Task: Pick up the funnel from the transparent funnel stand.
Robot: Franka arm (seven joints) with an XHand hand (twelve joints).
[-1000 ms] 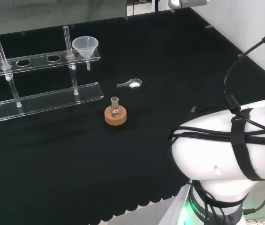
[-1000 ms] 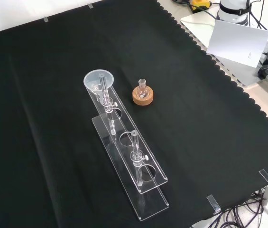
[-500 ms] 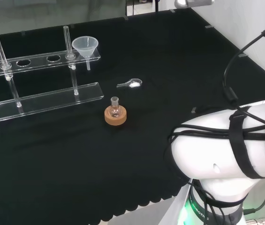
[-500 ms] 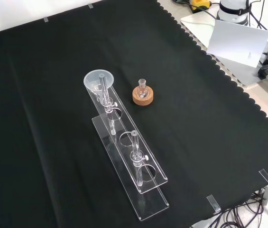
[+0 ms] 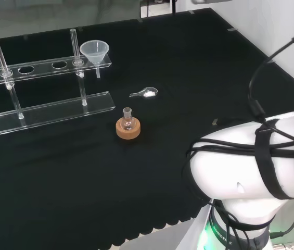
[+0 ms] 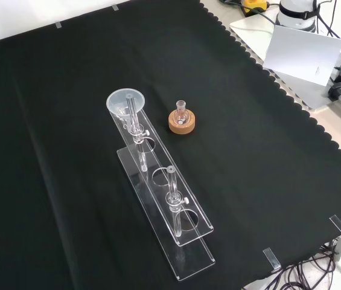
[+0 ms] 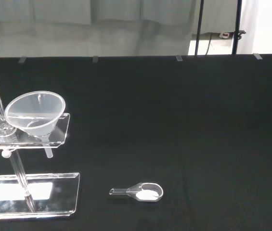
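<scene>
hand: grip state cannot tell | funnel point(image 5: 94, 50): upright in stand point(image 5: 42, 66), stem down, axis vertical

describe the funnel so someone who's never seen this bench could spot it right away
Find the long clear funnel stand on the black cloth, a base plate with two upright rods carrying a shelf with round holes. The funnel sits in the hole at the shelf's right end in the head view, its stem hanging below. It is the one wide cone; nearby, the small flask sits on a cork ring and the scoop lies flat.
</scene>
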